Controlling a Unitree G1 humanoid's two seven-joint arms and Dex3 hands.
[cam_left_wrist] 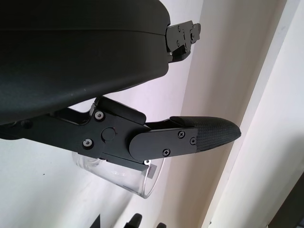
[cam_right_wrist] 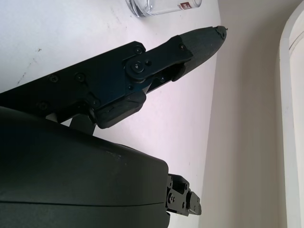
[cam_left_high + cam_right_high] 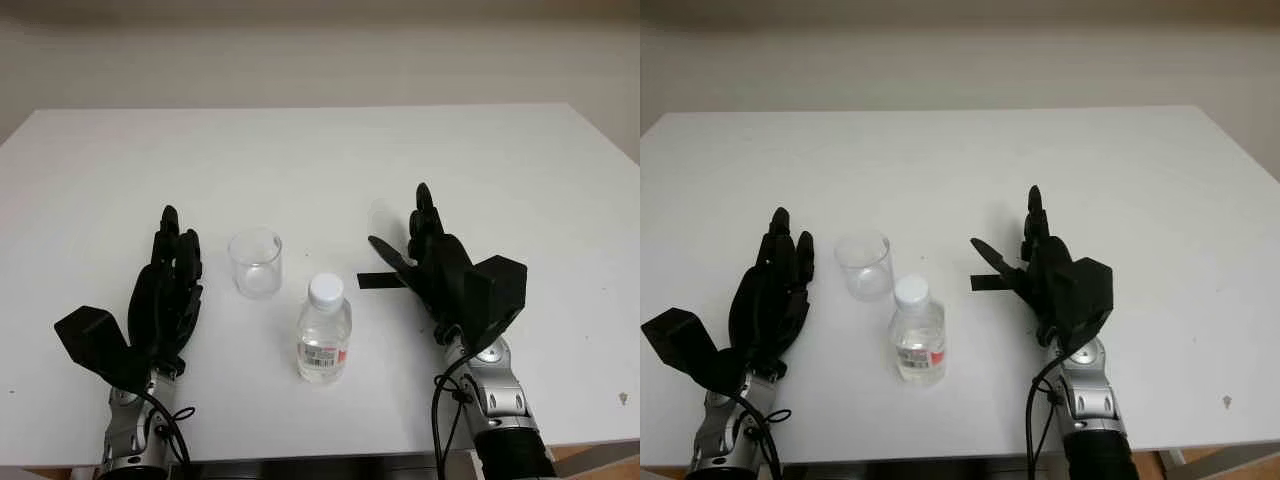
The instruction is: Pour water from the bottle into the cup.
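We see the capped bottle (image 3: 324, 331) standing upright on the counter (image 3: 500, 170) between our released, empty hands, nearer the right hand (image 3: 435, 265); the left hand (image 3: 170, 290) flanks the cup (image 3: 255, 263).

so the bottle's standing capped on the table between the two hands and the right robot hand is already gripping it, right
Not quite. The bottle does stand capped on the table between the hands, but the right robot hand is not gripping it. In the left eye view that hand is open, off to the bottle's side with bare table between them. The left robot hand is open too, beside the cup.
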